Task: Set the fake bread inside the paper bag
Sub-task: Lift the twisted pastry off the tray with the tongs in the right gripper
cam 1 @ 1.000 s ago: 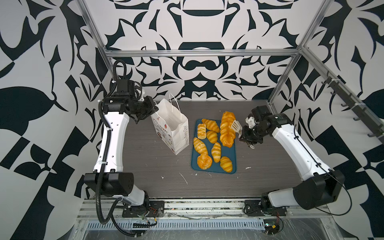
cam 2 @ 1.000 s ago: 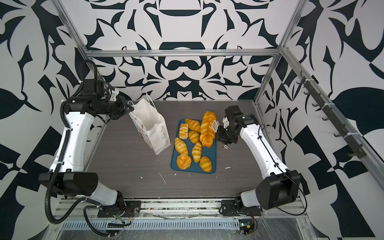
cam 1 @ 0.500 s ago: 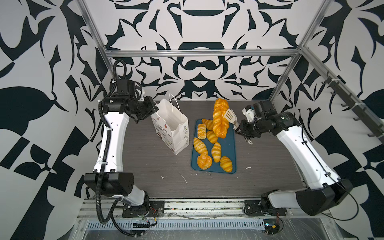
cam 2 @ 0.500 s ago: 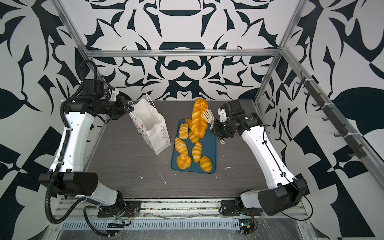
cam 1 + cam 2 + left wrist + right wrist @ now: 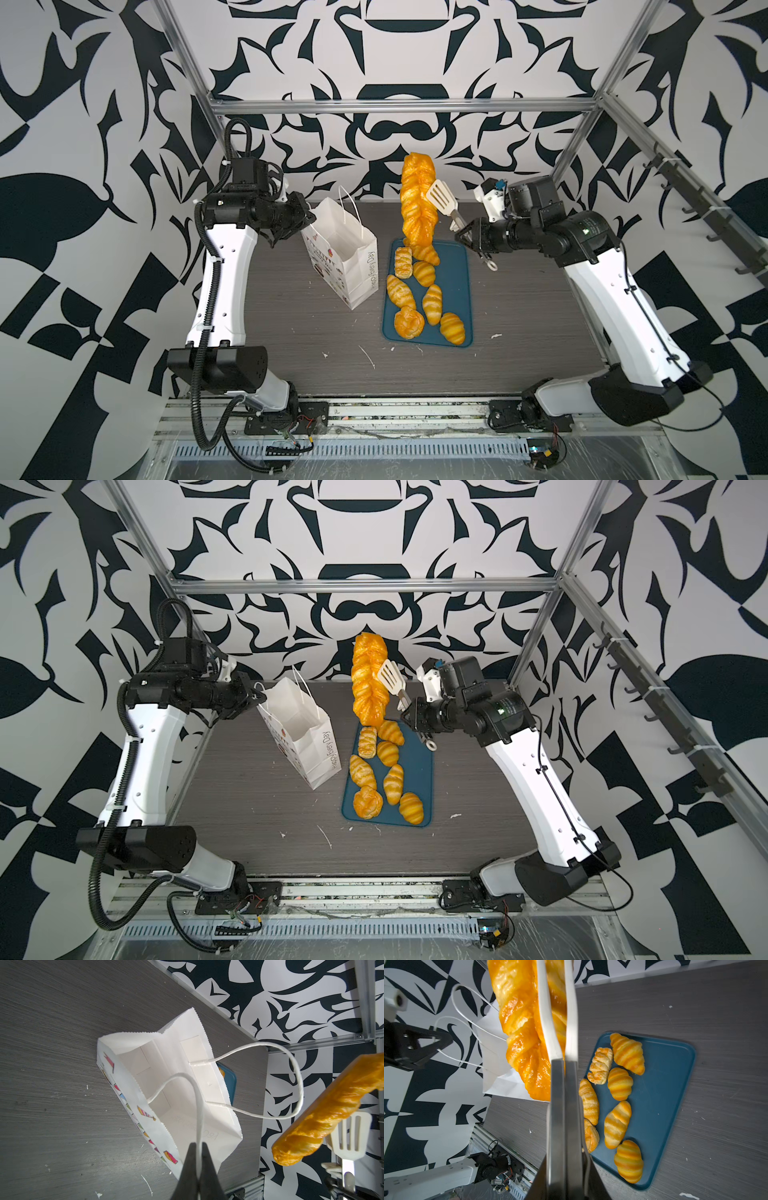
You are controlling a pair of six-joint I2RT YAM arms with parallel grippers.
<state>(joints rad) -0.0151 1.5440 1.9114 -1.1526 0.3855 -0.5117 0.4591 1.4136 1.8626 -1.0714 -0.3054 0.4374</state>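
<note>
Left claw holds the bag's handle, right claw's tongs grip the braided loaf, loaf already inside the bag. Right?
No. The braided loaf is not inside the paper bag: the left wrist view shows it in the air outside it. The left claw does hold the handle, and the tongs in the right claw do grip the loaf.

The bag (image 5: 345,253) is being held on the table (image 5: 291,332) from its left by the left gripper (image 5: 309,217), just left of the tray (image 5: 457,282). Seven pastries (image 5: 432,304) are lying on the tray. The loaf (image 5: 415,199) is being held in tongs (image 5: 442,199) by the right gripper (image 5: 464,239), above the tray's far end, right of the bag.
</note>
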